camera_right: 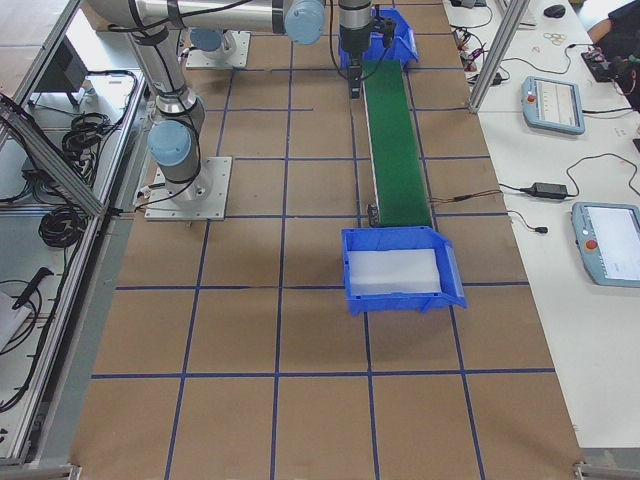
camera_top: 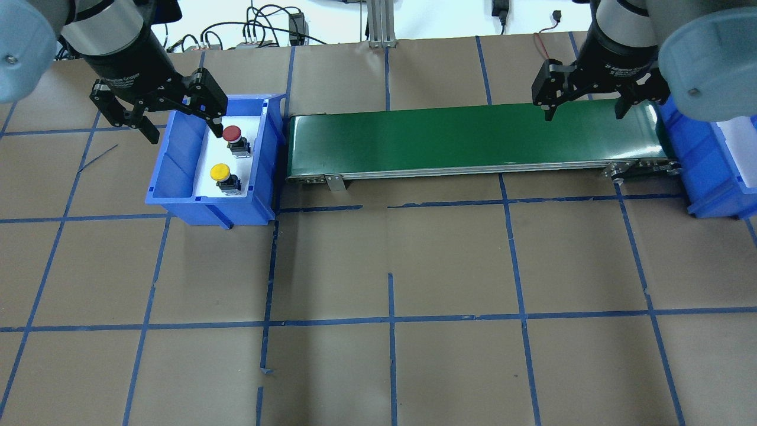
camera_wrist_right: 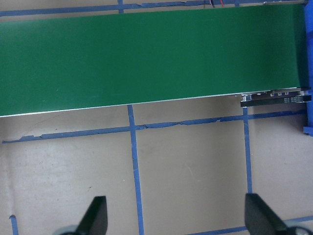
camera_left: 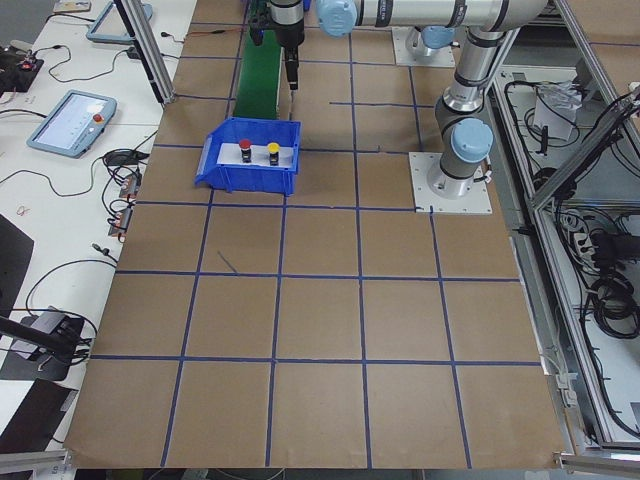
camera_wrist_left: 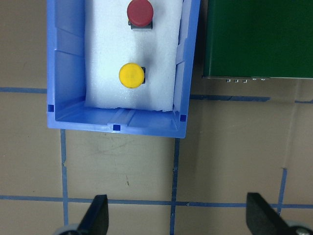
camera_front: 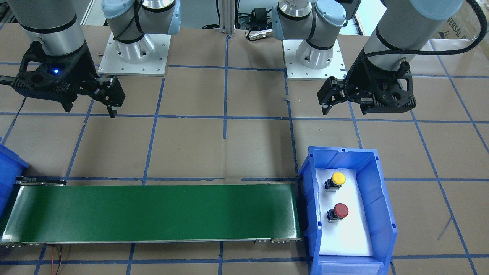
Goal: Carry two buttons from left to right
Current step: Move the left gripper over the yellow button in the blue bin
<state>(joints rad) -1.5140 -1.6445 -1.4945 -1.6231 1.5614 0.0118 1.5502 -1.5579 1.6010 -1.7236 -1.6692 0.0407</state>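
The yellow button [camera_front: 338, 178] and the red button [camera_front: 340, 210] are found caps uppermost on white foam inside the left bin [camera_front: 344, 151], set apart from each other, the bin standing just beside the conveyor belt [camera_front: 153, 212]. The left gripper [camera_top: 184, 135] is raised above the table near that bin, fingers spread and empty. The right gripper [camera_top: 584, 112] is spread too, nothing held, near the belt's other end. The buttons are judged light and rigid. The domed caps are likely slick, so a hold across the black body beneath the cap is advised.
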